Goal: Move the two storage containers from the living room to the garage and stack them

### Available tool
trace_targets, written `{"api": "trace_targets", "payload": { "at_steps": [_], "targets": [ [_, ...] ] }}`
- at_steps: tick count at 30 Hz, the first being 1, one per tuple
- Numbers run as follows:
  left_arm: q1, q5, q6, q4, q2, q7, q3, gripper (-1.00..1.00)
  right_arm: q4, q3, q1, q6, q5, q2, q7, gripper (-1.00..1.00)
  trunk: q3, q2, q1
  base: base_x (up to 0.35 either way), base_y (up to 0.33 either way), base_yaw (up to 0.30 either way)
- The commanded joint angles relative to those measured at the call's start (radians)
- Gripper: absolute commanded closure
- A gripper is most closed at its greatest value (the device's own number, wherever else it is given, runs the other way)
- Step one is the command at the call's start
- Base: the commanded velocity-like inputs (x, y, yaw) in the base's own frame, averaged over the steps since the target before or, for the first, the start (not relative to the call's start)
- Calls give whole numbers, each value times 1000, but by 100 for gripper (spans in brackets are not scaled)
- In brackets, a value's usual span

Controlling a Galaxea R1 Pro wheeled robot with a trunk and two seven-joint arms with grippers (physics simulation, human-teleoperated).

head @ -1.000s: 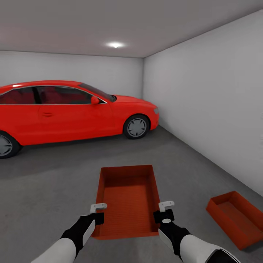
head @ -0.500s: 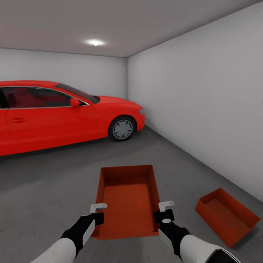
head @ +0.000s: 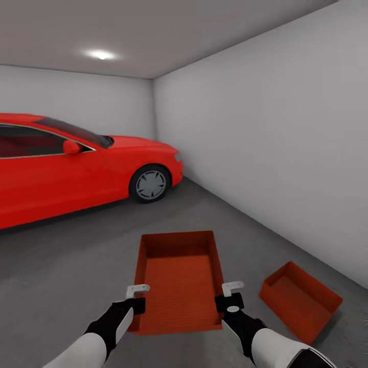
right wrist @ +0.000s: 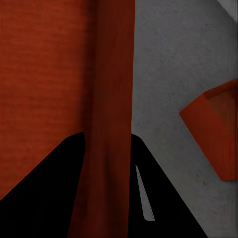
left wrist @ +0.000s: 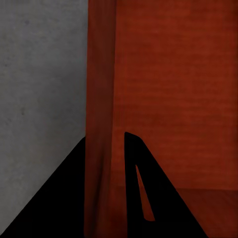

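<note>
Held container (head: 178, 278) carried above floor (head: 76, 266), long axis pointing away from robot — left tool (head: 135, 298) and right tool (head: 229, 295) each clamped on side wall. Second container (head: 299, 299) on floor at right, angled; red car (head: 71, 163) seen from head camera.

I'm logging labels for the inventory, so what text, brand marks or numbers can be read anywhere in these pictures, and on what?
None: no readable text.
Held container: plain ribbed surface, no label.
Second container on the floor: no label.
Red car: no badge or plate readable.
Walls: bare.
</note>
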Motion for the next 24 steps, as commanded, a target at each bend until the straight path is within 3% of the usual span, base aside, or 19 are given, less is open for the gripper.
{"api": "trace_targets", "payload": {
  "at_steps": [1, 24],
  "targets": [
    [0, -17, 7, -6, 46, 6, 0, 100, 4, -14, -1, -5, -29, -6, -2, 100, -2, -1, 1, 319, 0, -255],
    [0, -17, 6, -6, 46, 6, 0, 100, 4, -14, -1, -6, -29, -6, -2, 100, -2, -1, 1, 319, 0, -255]
  ]
}}
